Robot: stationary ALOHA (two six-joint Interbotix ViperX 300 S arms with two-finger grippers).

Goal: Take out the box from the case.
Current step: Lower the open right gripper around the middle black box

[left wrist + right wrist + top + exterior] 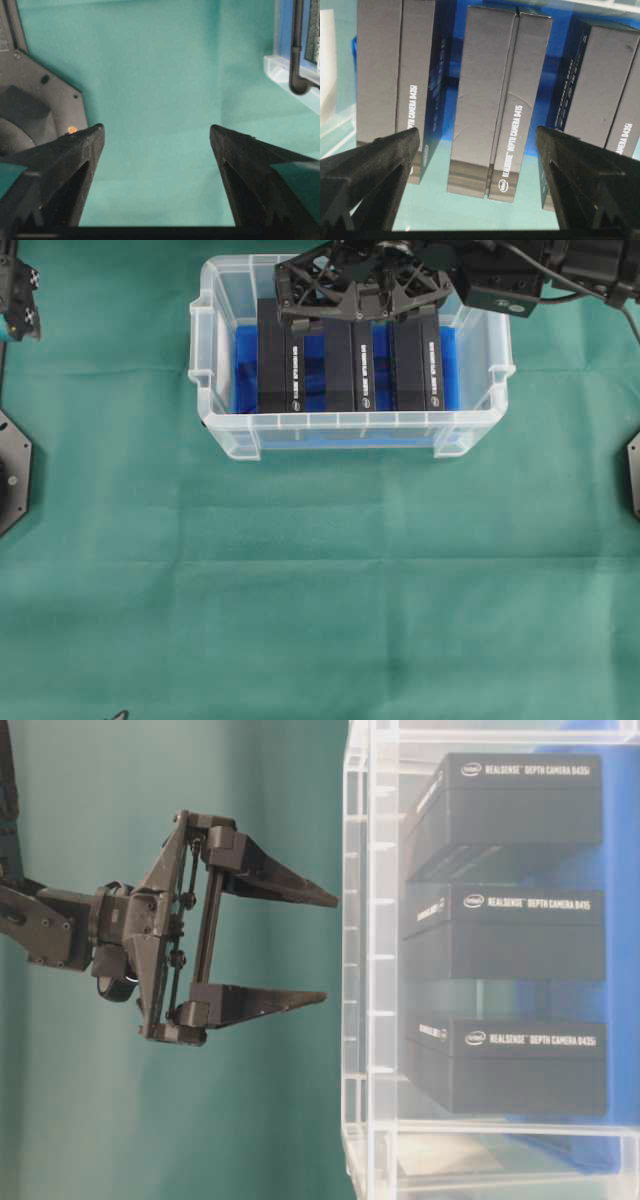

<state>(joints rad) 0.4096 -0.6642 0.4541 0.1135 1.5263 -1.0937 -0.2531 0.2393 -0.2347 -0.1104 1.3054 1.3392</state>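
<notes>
The case (210, 330) is a clear plastic bin with a blue bottom, at the top centre of the green cloth. Three black camera boxes stand side by side in it: left (275, 365), middle (345, 370) and right (415, 365). My right gripper (350, 315) hangs open just above the case's rim with nothing between its fingers. In the right wrist view the right gripper (477, 131) spans the middle box (492, 100) from above, without touching it. My left gripper (157, 127) is open and empty over bare cloth, far left of the case (285, 65).
Black arm bases sit at the left edge (12, 470) and the right edge (633, 475) of the table. Green cloth (320, 590) covers everything in front of the case. The right arm stretches over the case's back right corner.
</notes>
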